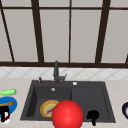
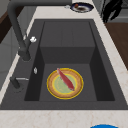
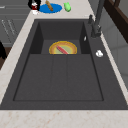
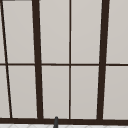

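Observation:
My left hand [image 1: 4, 113] hovers at the front left over a blue plate [image 1: 11, 105]. It is curled round a small red and white thing [image 1: 6, 120]. The same hand [image 3: 33, 3] is at the counter's far end in the right side view, beside the blue plate [image 3: 53, 8]. My right hand [image 1: 93, 115] hangs at the sink's front right edge, fingers relaxed and holding nothing. It appears again off the counter's front edge [image 2: 111, 8]. A yellow plate [image 2: 56, 86] with a red utensil [image 2: 66, 79] lies in the left basin.
A large red sphere [image 1: 67, 114] sits low at the front centre, covering part of the yellow plate [image 1: 47, 108]. A brown stick [image 3: 49, 5] lies on the blue plate, with a green item [image 3: 67, 6] next to it. A dark plate [image 2: 81, 7] is on the right counter. The faucet [image 1: 56, 71] stands behind the sink.

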You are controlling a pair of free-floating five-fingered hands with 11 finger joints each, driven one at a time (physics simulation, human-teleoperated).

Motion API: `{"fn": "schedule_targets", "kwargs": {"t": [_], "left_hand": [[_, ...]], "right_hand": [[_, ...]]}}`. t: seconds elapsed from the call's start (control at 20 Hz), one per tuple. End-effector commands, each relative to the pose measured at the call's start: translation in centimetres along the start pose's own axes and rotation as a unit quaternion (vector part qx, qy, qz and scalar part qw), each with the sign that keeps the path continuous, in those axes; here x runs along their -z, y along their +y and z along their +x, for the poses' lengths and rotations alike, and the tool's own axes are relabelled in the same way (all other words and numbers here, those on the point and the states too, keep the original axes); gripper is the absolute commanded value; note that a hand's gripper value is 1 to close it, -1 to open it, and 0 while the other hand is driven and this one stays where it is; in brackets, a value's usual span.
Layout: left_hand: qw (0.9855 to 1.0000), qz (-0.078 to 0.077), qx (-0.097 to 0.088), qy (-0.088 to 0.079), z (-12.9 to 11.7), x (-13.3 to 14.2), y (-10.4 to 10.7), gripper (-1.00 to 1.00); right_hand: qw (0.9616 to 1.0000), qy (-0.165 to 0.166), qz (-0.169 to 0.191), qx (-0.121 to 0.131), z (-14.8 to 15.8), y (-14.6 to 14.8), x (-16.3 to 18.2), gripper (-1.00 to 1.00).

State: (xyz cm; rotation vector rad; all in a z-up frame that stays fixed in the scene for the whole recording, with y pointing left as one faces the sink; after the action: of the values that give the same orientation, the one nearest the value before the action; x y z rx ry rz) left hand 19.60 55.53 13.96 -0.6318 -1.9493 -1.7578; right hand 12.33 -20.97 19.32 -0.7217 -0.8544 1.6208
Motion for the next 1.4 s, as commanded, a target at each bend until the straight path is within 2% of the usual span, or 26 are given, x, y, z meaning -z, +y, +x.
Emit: {"fn": "schedule_targets", "kwargs": {"t": [0.0, 0.2, 0.25, 0.3, 0.35, 0.4, 0.45, 0.55, 0.7, 0.8, 1.0, 1.35], "left_hand": [[0.9999, 0.009, 0.004, -0.007, -1.2, -0.5, -1.1, 1.00], [0.9999, 0.008, 0.011, -0.008, -0.6, -0.3, -1.4, 1.00], [0.9999, 0.009, 0.006, -0.008, -0.3, -0.2, -1.1, 1.00], [0.9997, 0.016, 0.011, -0.013, 0.0, -0.6, -1.0, -1.00], [0.9993, 0.030, 0.022, 0.004, 0.5, -0.2, -0.6, -1.00], [0.9989, 0.030, 0.037, 0.003, 0.7, -0.3, -0.2, -1.00], [0.9989, 0.025, 0.039, 0.002, 0.6, -0.3, 0.0, -1.00], [0.9995, 0.011, 0.030, -0.002, 0.6, -0.2, 0.2, -1.00], [0.9997, 0.004, 0.023, -0.011, 1.5, -0.1, 1.5, -1.00], [0.9998, 0.003, 0.016, -0.012, 1.9, 0.0, 2.4, -1.00], [1.0000, 0.006, 0.000, -0.003, 2.7, 0.4, 3.5, -1.00], [0.9999, 0.010, 0.000, 0.003, 3.3, 1.1, 5.3, -1.00]], "right_hand": [[1.0000, 0.000, 0.000, 0.000, 0.0, 0.0, 0.0, 0.00], [1.0000, 0.000, 0.000, 0.000, 0.0, 0.0, 0.0, 0.00], [1.0000, 0.000, 0.000, 0.000, 0.0, 0.0, 0.0, 0.00], [1.0000, 0.000, 0.000, 0.000, 0.0, 0.0, 0.0, 0.00], [1.0000, 0.000, 0.000, 0.000, 0.0, 0.0, 0.0, 0.00], [1.0000, 0.000, 0.000, 0.000, 0.0, 0.0, 0.0, 0.00], [1.0000, 0.000, 0.000, 0.000, 0.0, 0.0, 0.0, 0.00], [1.0000, 0.000, 0.000, 0.000, 0.0, 0.0, 0.0, 0.00], [1.0000, 0.000, 0.000, 0.000, 0.0, 0.0, 0.0, 0.00], [1.0000, 0.000, 0.000, 0.000, 0.0, 0.0, 0.0, 0.00], [1.0000, 0.000, 0.000, 0.000, 0.0, 0.0, 0.0, 0.00], [1.0000, 0.000, 0.000, 0.000, 0.0, 0.0, 0.0, 0.00]]}}
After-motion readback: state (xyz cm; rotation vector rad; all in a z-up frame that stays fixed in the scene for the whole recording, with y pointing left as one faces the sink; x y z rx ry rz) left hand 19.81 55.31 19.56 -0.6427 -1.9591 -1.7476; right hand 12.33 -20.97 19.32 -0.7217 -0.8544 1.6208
